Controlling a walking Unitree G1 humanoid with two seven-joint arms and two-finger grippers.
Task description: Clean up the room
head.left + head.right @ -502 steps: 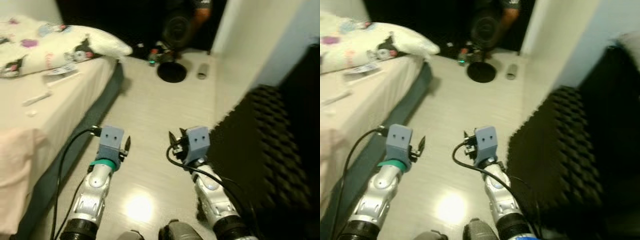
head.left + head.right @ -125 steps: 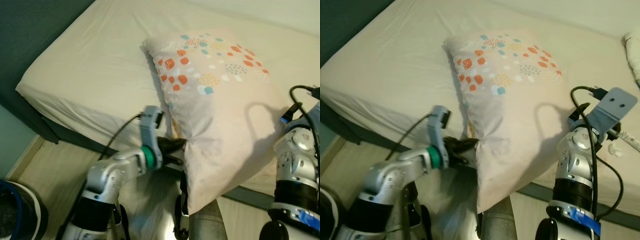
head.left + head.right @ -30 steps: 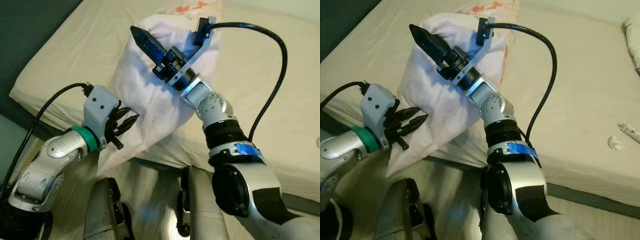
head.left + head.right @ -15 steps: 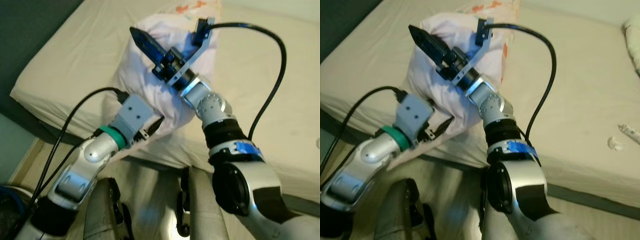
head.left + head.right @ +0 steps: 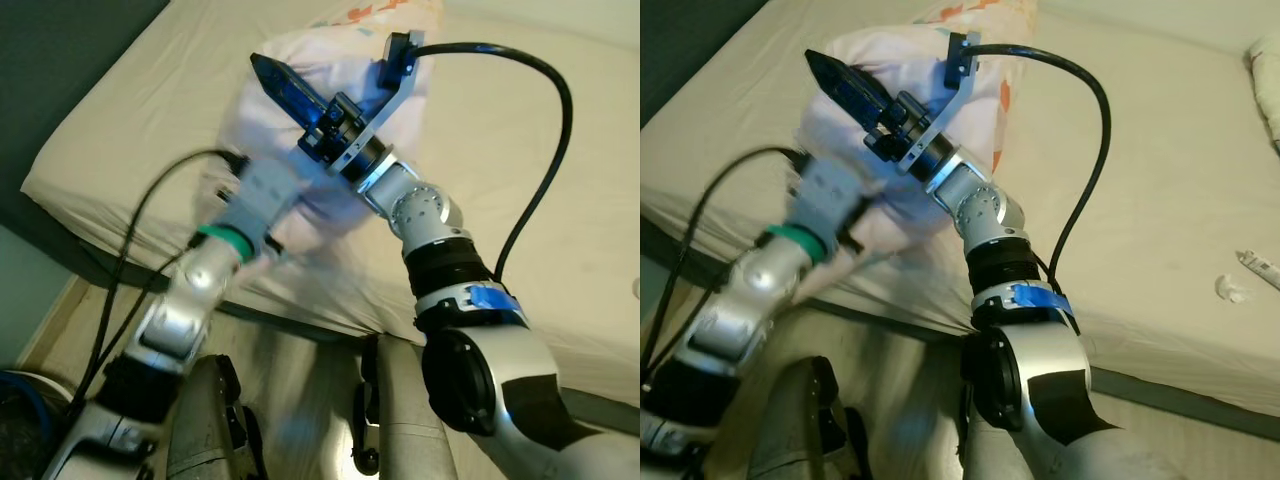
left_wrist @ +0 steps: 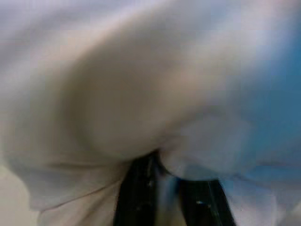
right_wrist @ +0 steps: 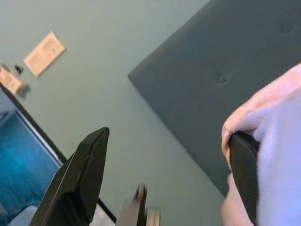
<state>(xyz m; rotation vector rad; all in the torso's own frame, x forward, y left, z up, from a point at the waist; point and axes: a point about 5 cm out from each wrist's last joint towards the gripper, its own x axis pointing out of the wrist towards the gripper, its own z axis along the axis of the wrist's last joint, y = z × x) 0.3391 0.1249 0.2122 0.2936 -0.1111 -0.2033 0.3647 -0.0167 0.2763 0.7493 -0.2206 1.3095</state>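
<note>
A white pillow (image 5: 335, 55) with coloured dots lies bunched on the cream bed (image 5: 120, 120), near its edge. My right arm reaches over the pillow; its gripper (image 7: 170, 135) stands open, one finger (image 5: 278, 82) pointing past the pillow toward the headboard, the other finger (image 7: 244, 165) resting against the fabric. My left arm is blurred with motion. Its gripper (image 6: 164, 172) is pushed into the pillow's lower corner (image 5: 300, 215), with a fold of fabric caught between its two black fingers (image 6: 136, 188).
A dark teal headboard (image 5: 60, 40) stands at the left of the bed. A small tube (image 5: 1260, 265) and a white scrap (image 5: 1228, 288) lie on the sheet at the right, beside another pillow (image 5: 1268, 80). A blue bin (image 5: 15, 420) stands on the floor by my legs.
My left arm has lowered its gripper into the pillow's lower corner. The right gripper has shifted toward the headboard.
</note>
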